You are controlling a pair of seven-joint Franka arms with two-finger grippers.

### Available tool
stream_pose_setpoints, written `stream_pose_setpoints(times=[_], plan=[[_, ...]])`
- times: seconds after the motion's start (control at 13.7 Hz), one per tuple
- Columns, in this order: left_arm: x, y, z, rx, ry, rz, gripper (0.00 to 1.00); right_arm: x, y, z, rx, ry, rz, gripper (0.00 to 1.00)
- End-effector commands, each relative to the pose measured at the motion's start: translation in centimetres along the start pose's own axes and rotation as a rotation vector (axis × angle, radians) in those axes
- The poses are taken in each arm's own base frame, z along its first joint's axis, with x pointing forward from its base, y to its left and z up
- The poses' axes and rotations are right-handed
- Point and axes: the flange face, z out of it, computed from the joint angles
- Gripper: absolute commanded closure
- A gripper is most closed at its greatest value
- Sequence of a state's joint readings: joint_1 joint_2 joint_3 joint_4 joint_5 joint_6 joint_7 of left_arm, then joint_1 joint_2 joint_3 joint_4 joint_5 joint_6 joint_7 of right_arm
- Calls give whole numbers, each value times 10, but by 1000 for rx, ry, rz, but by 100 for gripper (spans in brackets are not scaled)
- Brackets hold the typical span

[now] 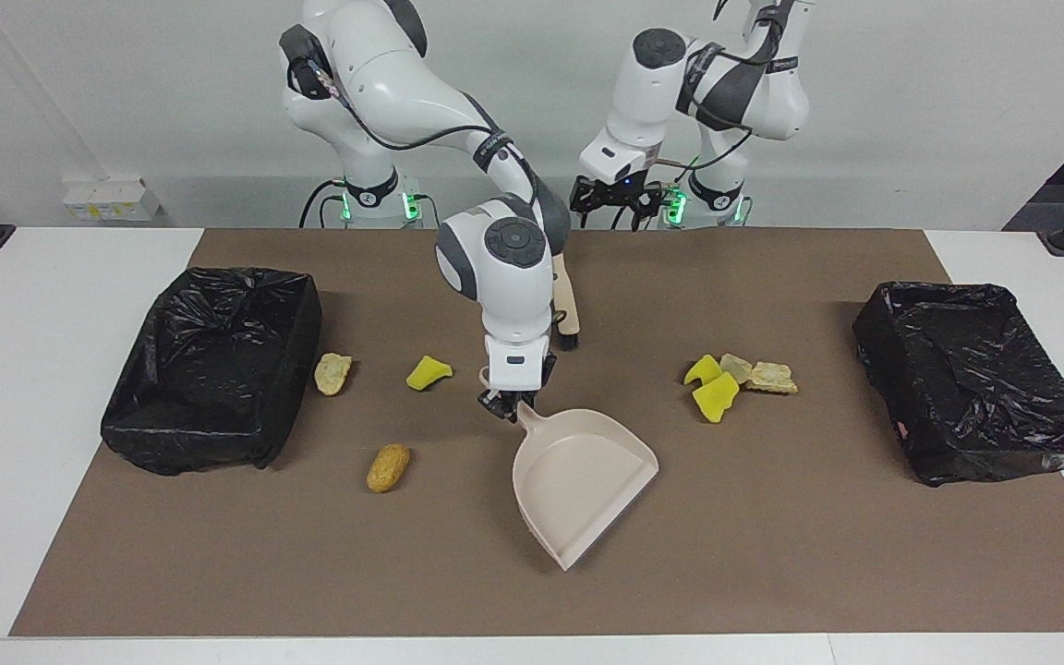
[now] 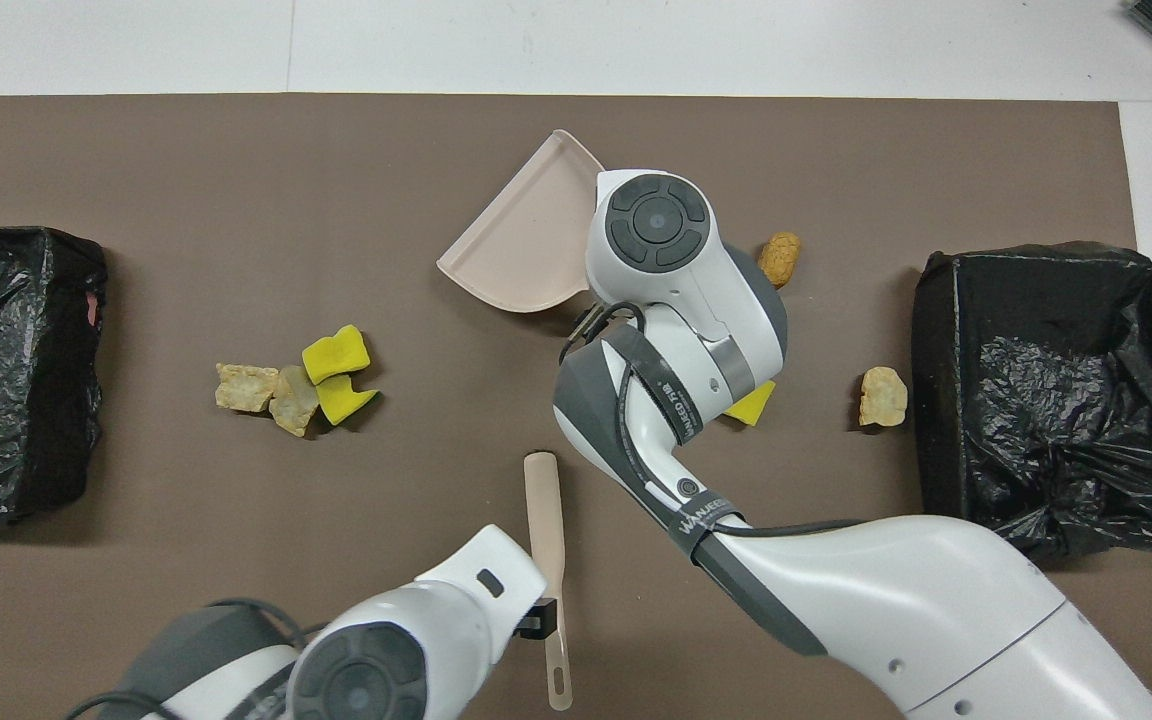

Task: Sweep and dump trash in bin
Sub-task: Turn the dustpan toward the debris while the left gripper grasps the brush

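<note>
On the brown mat (image 1: 772,554) we see the trash cluster (image 1: 737,380) toward the left arm's end, sideways from the right gripper (image 1: 506,404), which pinches the dustpan (image 1: 583,480) by its handle, mouth angled that way. The left gripper (image 1: 613,199) hovers over the brush (image 2: 546,540); it is spread wide.

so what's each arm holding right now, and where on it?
Right end effector grips the dustpan by its handle. Left end effector, over the brush handle, holds nothing.
</note>
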State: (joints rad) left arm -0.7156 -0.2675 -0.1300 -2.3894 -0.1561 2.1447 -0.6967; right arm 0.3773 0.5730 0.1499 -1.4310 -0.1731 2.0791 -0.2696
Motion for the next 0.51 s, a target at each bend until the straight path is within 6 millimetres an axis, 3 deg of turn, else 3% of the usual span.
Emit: stream_pose_setpoints(times=[0.0, 0.22, 0.44], plan=[[-5, 38, 57, -4, -21, -42, 0, 1, 0, -5, -28, 14, -179, 100], [-13, 46, 71, 0, -24, -28, 0, -1, 13, -7, -36, 27, -326, 100], [-19, 52, 82, 9, -33, -15, 0, -1, 12, -8, -44, 23, -505, 100]])
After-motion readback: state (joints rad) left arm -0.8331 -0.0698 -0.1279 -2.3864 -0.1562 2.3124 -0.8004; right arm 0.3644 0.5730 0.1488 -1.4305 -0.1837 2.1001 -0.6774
